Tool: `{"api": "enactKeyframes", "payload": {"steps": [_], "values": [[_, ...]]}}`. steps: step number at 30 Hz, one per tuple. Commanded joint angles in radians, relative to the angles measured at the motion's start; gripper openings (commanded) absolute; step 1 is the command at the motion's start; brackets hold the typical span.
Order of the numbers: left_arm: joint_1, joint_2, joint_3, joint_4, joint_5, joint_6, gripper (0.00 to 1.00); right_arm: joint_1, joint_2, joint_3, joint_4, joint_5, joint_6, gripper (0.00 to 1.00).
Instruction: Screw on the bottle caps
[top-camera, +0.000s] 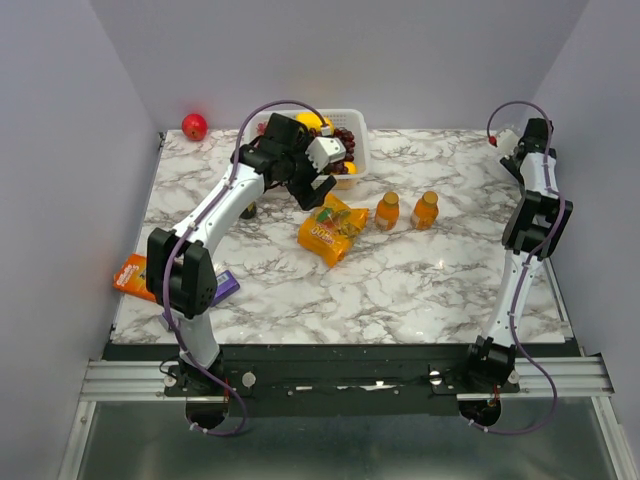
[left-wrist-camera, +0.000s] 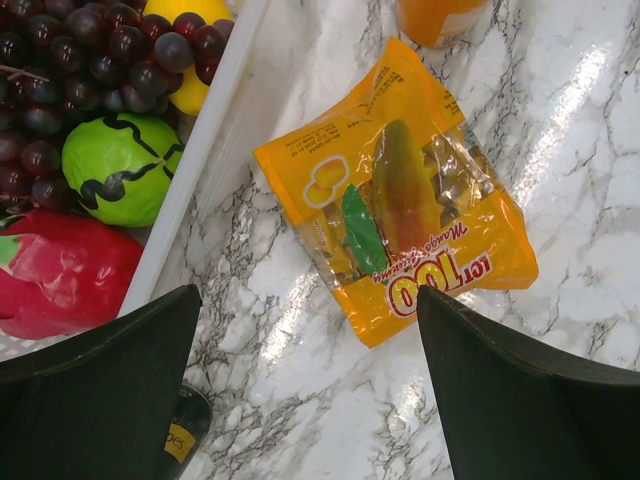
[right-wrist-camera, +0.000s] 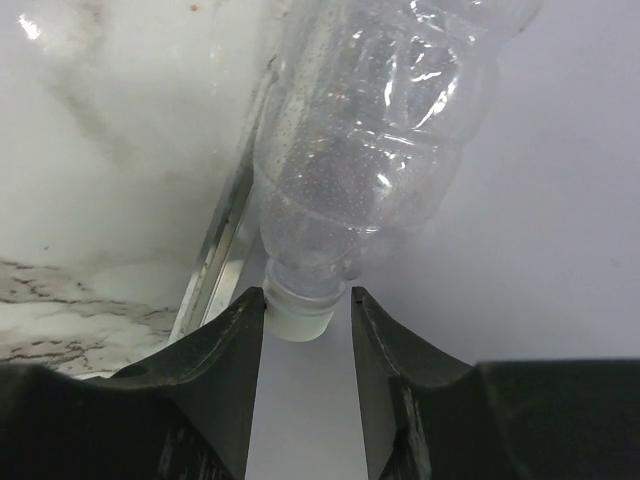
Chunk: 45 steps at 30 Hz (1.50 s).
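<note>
A colourless bottle (right-wrist-camera: 370, 150) leans against the wall past the table's edge rail, its neck toward me. The white cap (right-wrist-camera: 300, 320) sits on that neck, between the tips of my right gripper (right-wrist-camera: 307, 295). The left finger touches the cap and a thin gap shows at the right finger. In the top view this gripper (top-camera: 503, 140) is at the back right corner. Two orange bottles (top-camera: 387, 211) (top-camera: 426, 210) with orange tops stand upright mid-table. My left gripper (top-camera: 318, 188) hangs wide open over bare marble, holding nothing.
A yellow snack packet (left-wrist-camera: 400, 230) lies just beyond the left fingers. The white basket (left-wrist-camera: 215, 130) of fruit is to their left, and a dark can (left-wrist-camera: 185, 430) is under the left finger. A red apple (top-camera: 194, 126) sits back left. An orange packet (top-camera: 133, 275) lies at the left edge.
</note>
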Motion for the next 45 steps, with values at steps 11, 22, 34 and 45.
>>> {"api": "enactKeyframes", "payload": {"steps": [11, 22, 34, 45], "values": [[-0.017, 0.073, 0.093, -0.001, -0.041, -0.018, 0.99, -0.018, 0.061, 0.112, -0.179, -0.062, -0.179, 0.36], [-0.014, 0.084, 0.096, -0.005, -0.033, -0.019, 0.99, 0.046, -0.131, -0.204, -0.094, -0.095, -0.175, 0.19], [-0.008, 0.081, 0.099, -0.014, -0.022, -0.024, 0.99, 0.085, -0.217, -0.052, -0.118, -0.301, 0.040, 0.20], [-0.019, 0.085, 0.087, -0.010, -0.016, -0.041, 0.99, 0.161, 0.044, 0.285, 0.148, -0.122, -0.027, 0.58]]}}
